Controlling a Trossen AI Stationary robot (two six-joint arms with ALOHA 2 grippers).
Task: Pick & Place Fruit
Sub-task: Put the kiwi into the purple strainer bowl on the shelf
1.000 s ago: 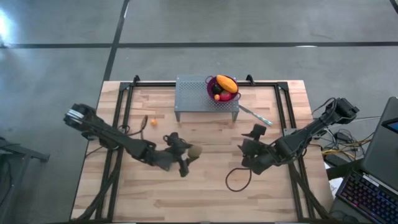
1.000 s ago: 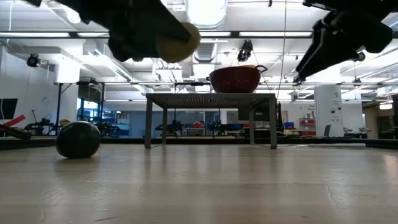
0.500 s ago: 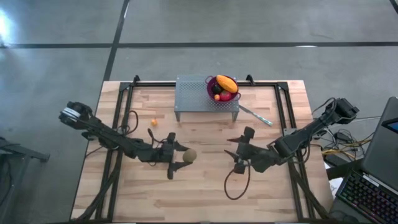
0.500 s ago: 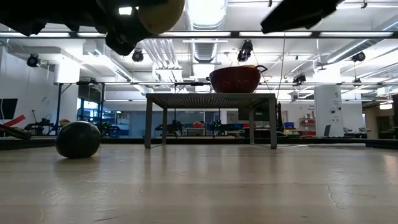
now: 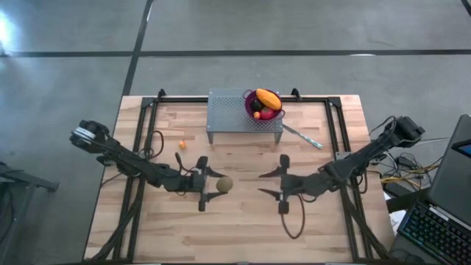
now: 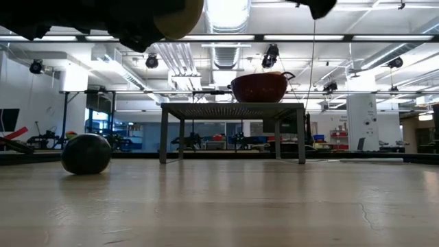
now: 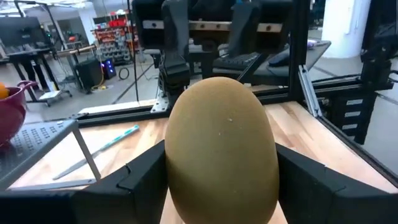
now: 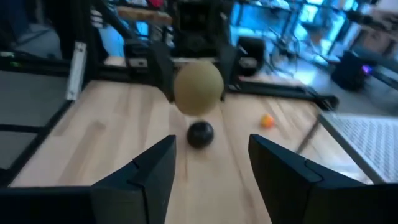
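Observation:
My left gripper (image 5: 218, 185) is at the middle of the table, pointing level toward the right edge. It is shut on a brown-green oval fruit (image 5: 225, 184), which fills the left wrist view (image 7: 221, 149). My right gripper (image 5: 269, 184) faces it from the right, open and empty, a short way from the fruit (image 8: 198, 87). A black ball (image 8: 200, 134) and a small orange ball (image 5: 182, 144) rest on the wood to the left. The purple bowl (image 5: 252, 107) on the grey perforated stand (image 5: 228, 114) holds several fruits. My left gripper pinches the oval fruit between its two fingers (image 7: 140, 183), one on each of its opposite sides (image 7: 174, 168). The fingers come level from the table's left. The fruit is lifted well clear of the table (image 6: 177, 17).
A thin silver utensil (image 5: 302, 137) lies to the right of the stand. A dark cable loop (image 5: 294, 221) hangs below the right arm. Black frame rails (image 5: 147, 132) run along the table's left and right sides. Bare wood lies toward the near edge.
My left gripper has tipped up to level and rolled, swinging the oval fruit higher, then kept still. My right gripper has risen, tipped up toward level and gone toward the table's left, nearer the fruit.

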